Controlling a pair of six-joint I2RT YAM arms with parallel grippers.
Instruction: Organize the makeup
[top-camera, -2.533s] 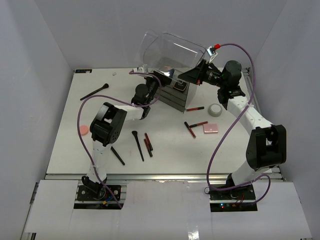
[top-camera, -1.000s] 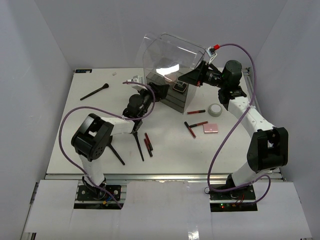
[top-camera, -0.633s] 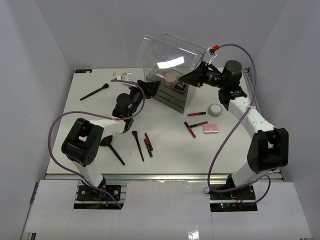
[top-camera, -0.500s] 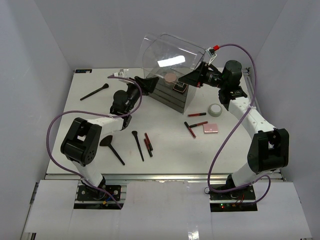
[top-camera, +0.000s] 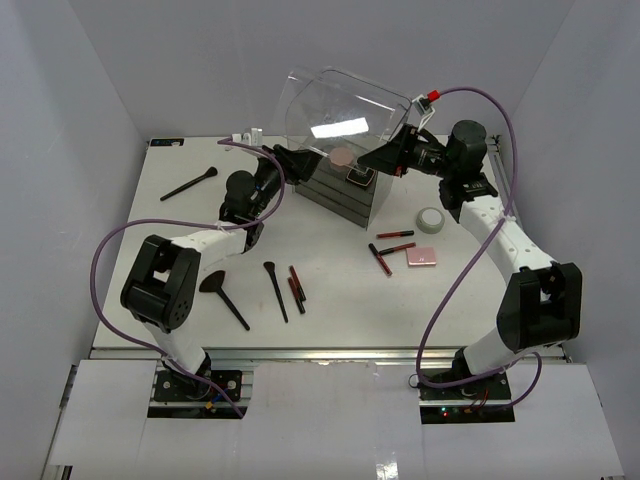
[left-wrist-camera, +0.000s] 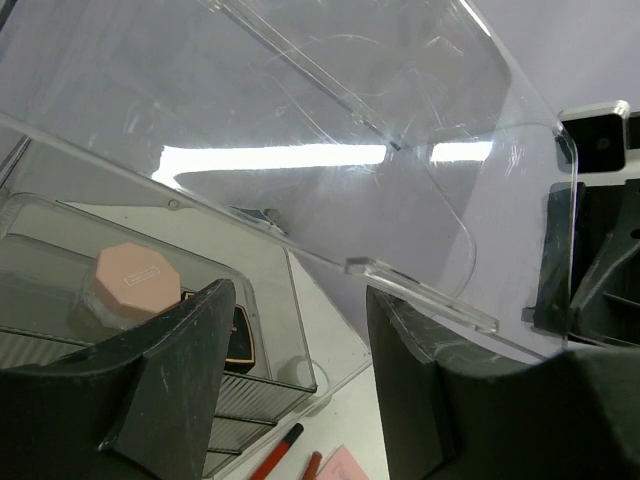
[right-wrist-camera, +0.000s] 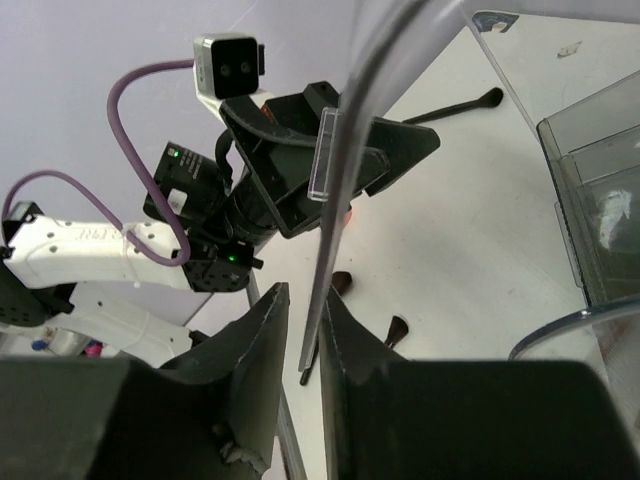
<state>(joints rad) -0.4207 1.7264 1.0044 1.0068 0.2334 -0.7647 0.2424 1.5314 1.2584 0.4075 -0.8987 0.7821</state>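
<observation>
Closest to the arms, at about 7 o'clock on the white table (top-camera: 340, 310), a black brush with a wide fan head (top-camera: 228, 303) lies flat. Just to its right is a thin black brush (top-camera: 276, 292). Next to that, near 6 o'clock, two red-and-black sticks (top-camera: 296, 284) lie side by side.

Over at 4 o'clock sits a pink square compact (top-camera: 421, 256). Three more red-and-black sticks (top-camera: 380, 259) lie just to its left. A small white round jar (top-camera: 431, 220) sits a bit behind the compact, at 3 o'clock.

At 10 o'clock a long black brush (top-camera: 190, 184) lies all alone, well apart from the rest.

Toward 12 o'clock stands the clear box with dark drawers (top-camera: 345, 202). Its top tray holds a pink round compact (top-camera: 343, 157), with a black square compact (top-camera: 358, 174) just to the right of it.

The left claw (left-wrist-camera: 297, 300) is at the 9 o'clock side of the box and points at it. Its fingers are wide apart with nothing between them.

The right claw (right-wrist-camera: 305, 300) reaches in from 3 o'clock of the box. Its fingers are narrow, with the thin edge of the clear lid (top-camera: 340, 100) between them. I cannot tell if they squeeze it or only sit around it. The lid is tipped up and back, high over the box.
</observation>
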